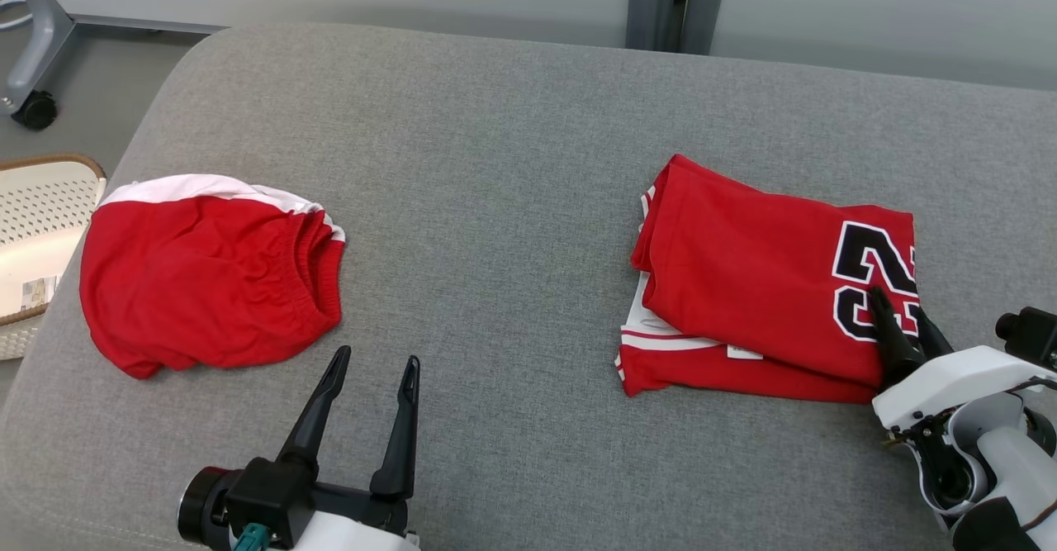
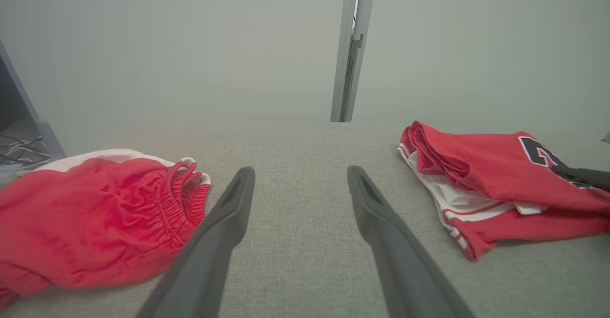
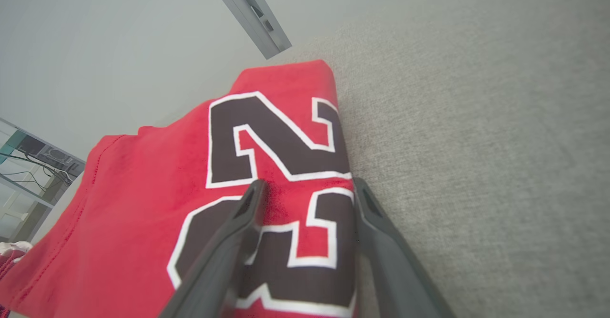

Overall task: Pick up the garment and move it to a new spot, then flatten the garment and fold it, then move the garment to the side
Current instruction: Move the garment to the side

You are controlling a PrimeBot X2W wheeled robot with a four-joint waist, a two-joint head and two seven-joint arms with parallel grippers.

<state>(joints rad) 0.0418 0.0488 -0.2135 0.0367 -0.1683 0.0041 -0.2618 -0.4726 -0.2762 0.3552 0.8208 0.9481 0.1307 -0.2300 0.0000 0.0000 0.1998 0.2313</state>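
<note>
Basket [image 1: 43, 204], pale and perforated, sits off the table's edge at 9 o'clock in the head view. The table [image 1: 495, 163] is covered in grey cloth.

Item 1: red shorts [image 1: 206, 278] with a white band lie bunched on the table at 9 o'clock, waistband turned toward the centre. Nothing is touching them.

Item 2: the left gripper [image 1: 376, 358] stands at 7 o'clock, near the shorts' lower right edge but apart from them. Its fingers [image 1: 320, 401] are spread wide with bare table between them, and they hold nothing. The left wrist view confirms this: shorts at its 8 o'clock, folded garment at its 3 o'clock, grey cloth between the two fingers.

Item 3: the task's garment, a red jersey [image 1: 743, 287] with white trim and a black number outlined in white, lies folded on the table at 3 o'clock, well apart from the shorts.

Item 4: the right gripper [image 1: 898, 307] is at 4 o'clock, with its tips on the jersey's lower right corner over the number. In the right wrist view its fingers [image 3: 224, 261] stand moderately apart. One rests on the printed number and the other at the jersey's folded edge, where it meets the table. Fabric lies flat between them, and no pinch is visible.
</note>
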